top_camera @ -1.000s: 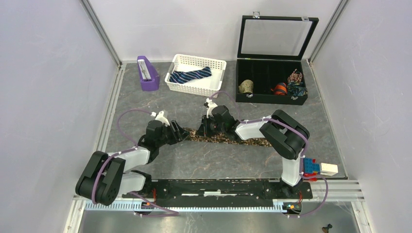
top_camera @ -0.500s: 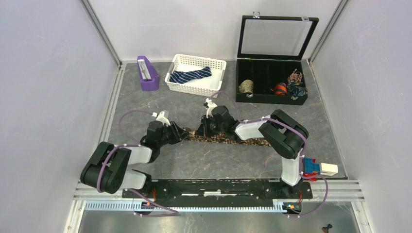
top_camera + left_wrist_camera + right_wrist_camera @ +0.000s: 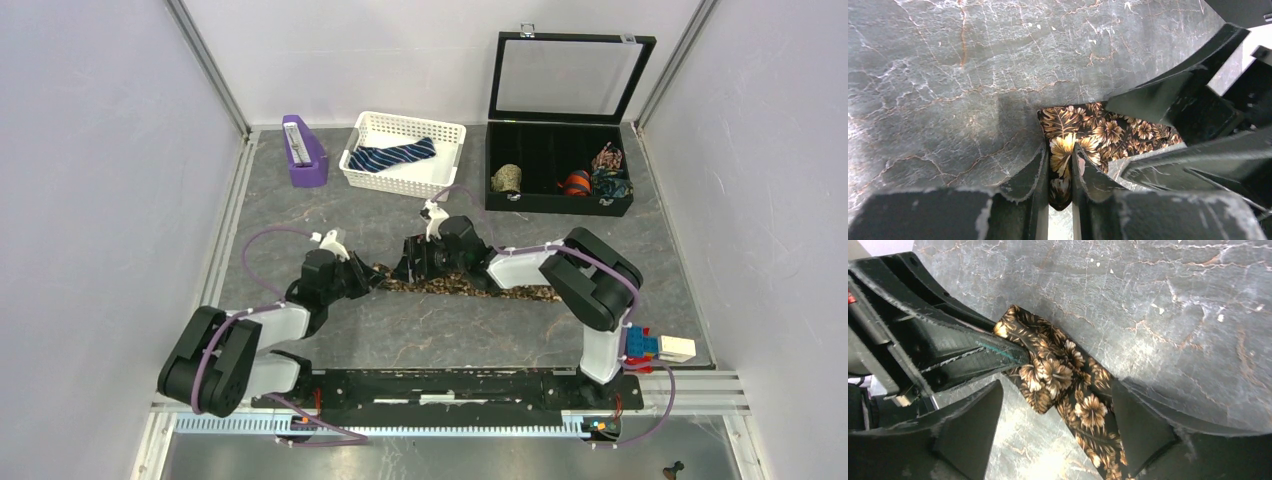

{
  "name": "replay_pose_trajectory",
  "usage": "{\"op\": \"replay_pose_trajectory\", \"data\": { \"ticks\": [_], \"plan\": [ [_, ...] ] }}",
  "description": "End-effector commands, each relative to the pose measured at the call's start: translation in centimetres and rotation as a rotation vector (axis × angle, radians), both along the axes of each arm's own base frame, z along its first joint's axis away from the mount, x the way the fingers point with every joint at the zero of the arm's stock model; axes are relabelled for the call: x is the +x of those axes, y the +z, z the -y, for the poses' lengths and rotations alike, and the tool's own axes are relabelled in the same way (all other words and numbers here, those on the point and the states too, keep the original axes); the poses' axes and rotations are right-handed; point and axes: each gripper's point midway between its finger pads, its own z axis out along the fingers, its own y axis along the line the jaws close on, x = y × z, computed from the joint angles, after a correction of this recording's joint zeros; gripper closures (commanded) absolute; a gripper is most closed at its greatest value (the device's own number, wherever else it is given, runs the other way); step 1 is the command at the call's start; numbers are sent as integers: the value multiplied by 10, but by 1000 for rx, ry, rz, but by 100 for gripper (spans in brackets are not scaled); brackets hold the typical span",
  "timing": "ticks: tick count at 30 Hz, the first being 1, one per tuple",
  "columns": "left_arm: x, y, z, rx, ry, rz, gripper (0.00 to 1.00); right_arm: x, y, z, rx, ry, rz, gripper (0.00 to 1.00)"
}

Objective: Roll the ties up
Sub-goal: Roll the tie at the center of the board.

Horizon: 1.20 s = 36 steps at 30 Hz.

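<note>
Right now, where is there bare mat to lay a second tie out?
Bare mat lies between the brown tie and the base rail, and at left in front of the purple holder. Another patch sits between the black box and the coloured blocks. Crowded where the left gripper and right gripper meet.

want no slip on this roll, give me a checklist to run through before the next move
1. left gripper shut on the brown tie's end: ok
2. right gripper open, jaws either side of the tie, not gripping: ok
3. tie free of twists along the table: cannot tell, partly hidden
4. roll formed: not ok, most lies stretched out
5. navy tie in the white basket, clear of both arms: ok
</note>
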Motion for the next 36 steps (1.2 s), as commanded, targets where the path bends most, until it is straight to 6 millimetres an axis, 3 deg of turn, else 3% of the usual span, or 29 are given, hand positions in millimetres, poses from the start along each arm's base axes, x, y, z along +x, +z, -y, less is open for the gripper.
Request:
{"op": "replay_pose_trajectory", "data": {
  "ticks": [1,8,10,12,19,29,36],
  "plan": [
    [9,12,-6,47,27,35,95,8,35,12,40,-45,107,2],
    [10,20,-11,68,52,55,96,-9,81,13,314,-34,135,2],
    [10,21,-11,73,55,57,96,-13,79,10,338,-21,95,5],
    [9,23,-13,83,61,59,96,-15,75,3,340,-2,54,17],
    [10,31,-18,126,70,64,95,-11,72,-4,367,-40,7,41],
    [12,51,-20,173,67,93,95,-10,51,-36,367,-19,-37,56],
    [12,55,-25,241,72,99,95,-8,40,-61,375,9,-56,65]
  ]
}}
